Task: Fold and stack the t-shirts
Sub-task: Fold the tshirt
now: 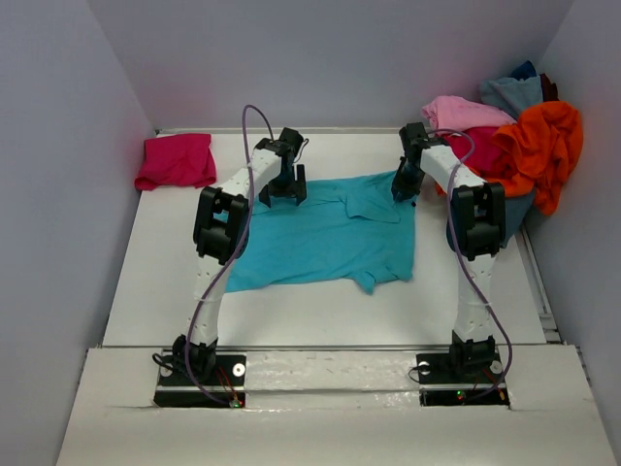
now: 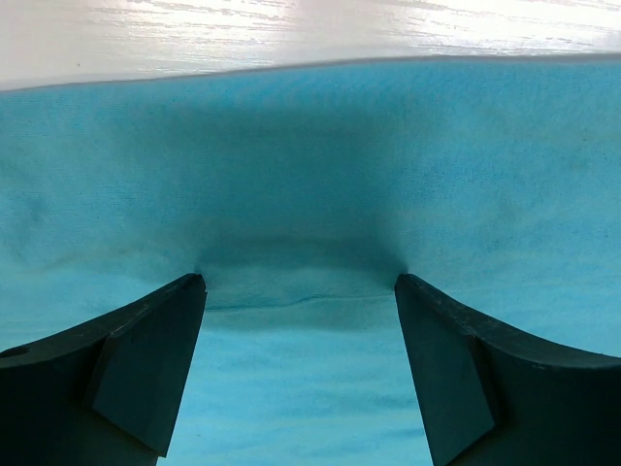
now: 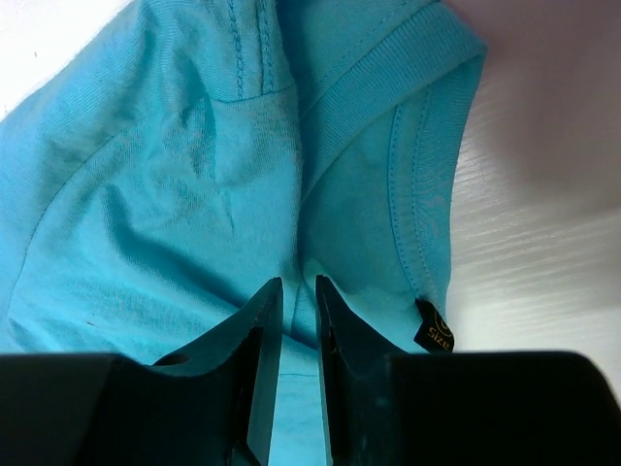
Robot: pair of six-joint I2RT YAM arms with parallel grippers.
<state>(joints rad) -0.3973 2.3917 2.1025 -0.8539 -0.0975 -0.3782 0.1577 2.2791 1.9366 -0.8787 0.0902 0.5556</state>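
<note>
Looks like the turquoise t-shirt point(image 1: 330, 238) is mid-fold, flat on the table point(image 1: 291, 325); left gripper point(image 2: 301, 282) wide open on the cloth; right gripper point(image 3: 299, 283) nearly closed by the collar, can't tell if it's gripping; next up is probably pinching the far edge.

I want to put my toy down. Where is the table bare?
Bare: the strip of table between the turquoise shirt and the near edge, and the left side, nearer than the magenta shirt. Crowded: the far right corner, where the shirt pile sits.
</note>
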